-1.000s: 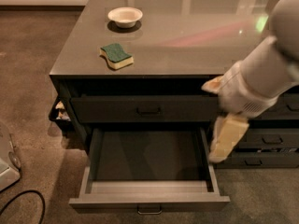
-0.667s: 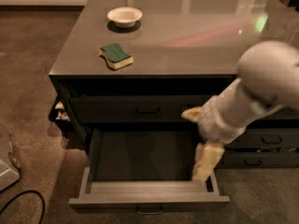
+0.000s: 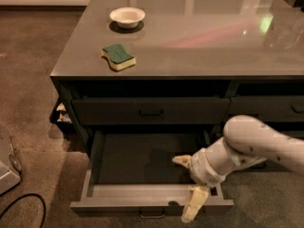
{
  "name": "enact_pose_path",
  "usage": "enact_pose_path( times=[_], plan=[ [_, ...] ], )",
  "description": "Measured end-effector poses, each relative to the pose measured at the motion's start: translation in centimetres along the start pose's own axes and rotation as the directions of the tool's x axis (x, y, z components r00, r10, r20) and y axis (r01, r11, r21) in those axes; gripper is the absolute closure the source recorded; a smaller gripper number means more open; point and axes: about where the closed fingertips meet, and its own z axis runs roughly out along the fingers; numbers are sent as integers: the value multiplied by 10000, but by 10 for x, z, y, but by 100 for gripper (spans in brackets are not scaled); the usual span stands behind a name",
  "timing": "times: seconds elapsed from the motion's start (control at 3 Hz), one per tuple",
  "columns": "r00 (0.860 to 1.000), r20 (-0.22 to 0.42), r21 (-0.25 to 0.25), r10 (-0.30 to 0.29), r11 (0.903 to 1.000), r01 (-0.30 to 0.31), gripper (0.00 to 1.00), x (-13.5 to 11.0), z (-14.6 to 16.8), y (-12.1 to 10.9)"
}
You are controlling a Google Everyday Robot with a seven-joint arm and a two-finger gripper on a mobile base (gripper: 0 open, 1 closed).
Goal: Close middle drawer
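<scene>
- The middle drawer (image 3: 124, 191) stands pulled far out towards the near side, below the left part of the counter (image 3: 204, 42). Its dark floor and lighter grey inner sides are in plain view.
- Its small metal handle (image 3: 152, 214) sits at the centre of the near front face.
- The gripper (image 3: 181, 190) hangs over the right near corner of that drawer, on a white arm (image 3: 256, 144) that reaches in from the right.
- Its jaws are spread wide and hold nothing. One pale finger (image 3: 182, 160) points left above the drawer's floor, and the other (image 3: 194, 207) points down across the front edge.
- The top drawer (image 3: 114, 110) above is shut flush.
- A white bowl (image 3: 127, 17) rests far left on the counter, with a green and yellow sponge (image 3: 118, 57) nearer to us.
- A black cable (image 3: 23, 207) curls on the floor at the near left.
</scene>
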Motion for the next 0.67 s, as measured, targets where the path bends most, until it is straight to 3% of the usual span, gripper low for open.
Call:
enact_pose_path(
  times=[0.33,0.67],
  plan=[
    [9979,533,-430,363,9985,-340,0,27,41,12],
    [9940,657,-662,871,9944,-827,19,54,64,27]
  ],
)
